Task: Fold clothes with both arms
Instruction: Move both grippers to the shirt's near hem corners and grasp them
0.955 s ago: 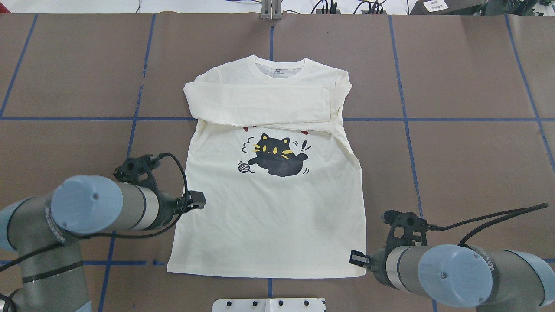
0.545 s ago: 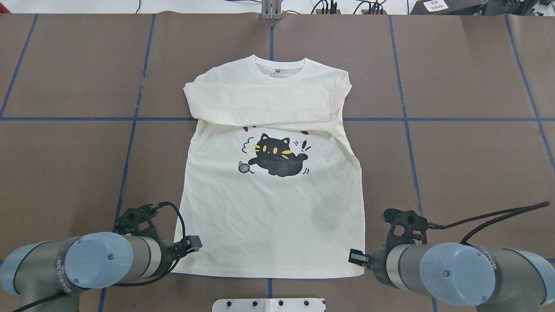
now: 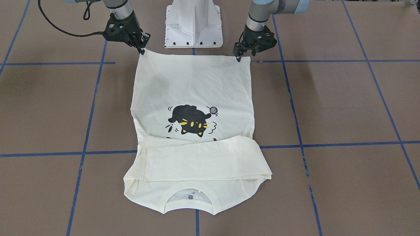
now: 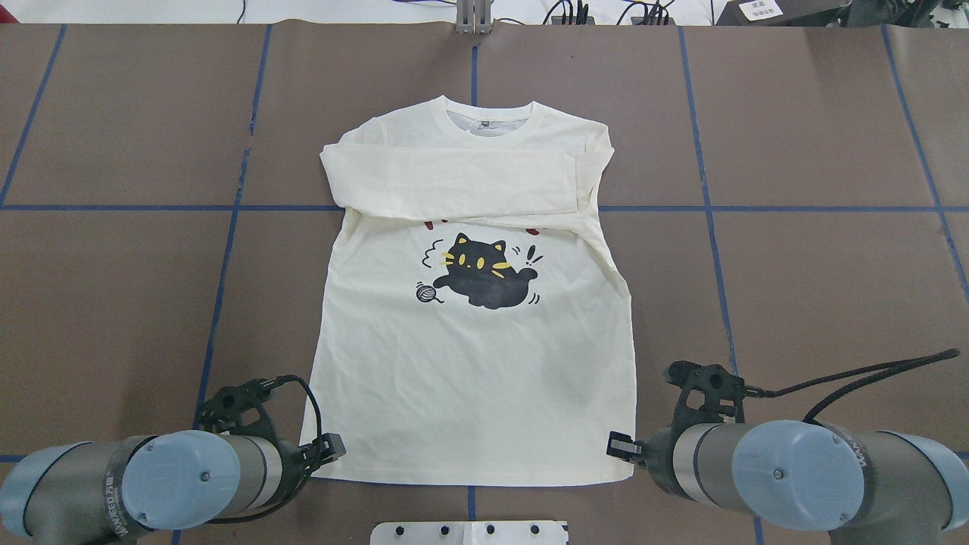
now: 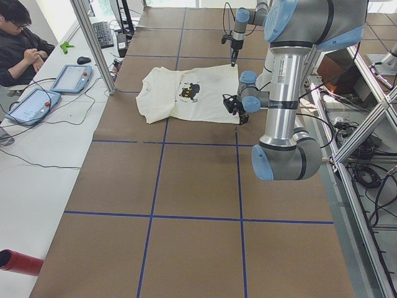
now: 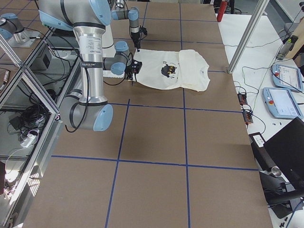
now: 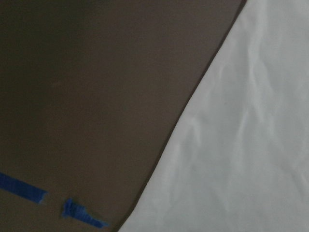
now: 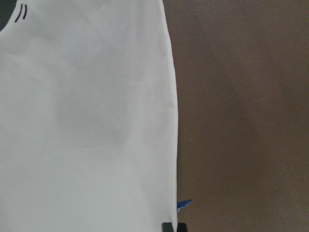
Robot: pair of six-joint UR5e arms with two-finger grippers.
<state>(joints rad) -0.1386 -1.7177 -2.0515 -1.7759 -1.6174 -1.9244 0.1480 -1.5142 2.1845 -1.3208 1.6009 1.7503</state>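
Observation:
The cream shirt (image 4: 469,378) lies flat and front up on the brown table, with the black cat print (image 4: 477,280) showing. Both sleeves are folded across the chest and cover most of the red lettering. My left gripper (image 4: 331,446) stands at the hem's left corner, on the right in the front view (image 3: 238,57). My right gripper (image 4: 617,446) stands at the hem's right corner, on the left in the front view (image 3: 142,49). Both point down, the left one wide open and empty, the right one closed on the shirt's corner. The wrist views show the shirt's edges (image 7: 241,145) (image 8: 87,121).
The white pedestal base (image 3: 193,23) stands just behind the hem. Blue tape lines (image 4: 704,208) cross the brown table cover. An operator (image 5: 22,43) sits at a side bench with tablets (image 5: 71,77). A metal post (image 5: 93,43) stands at that table end.
My left gripper has moved back along the shirt's left edge, from mid-side to the hem corner. My right gripper has hardly moved. The shirt lies as before.

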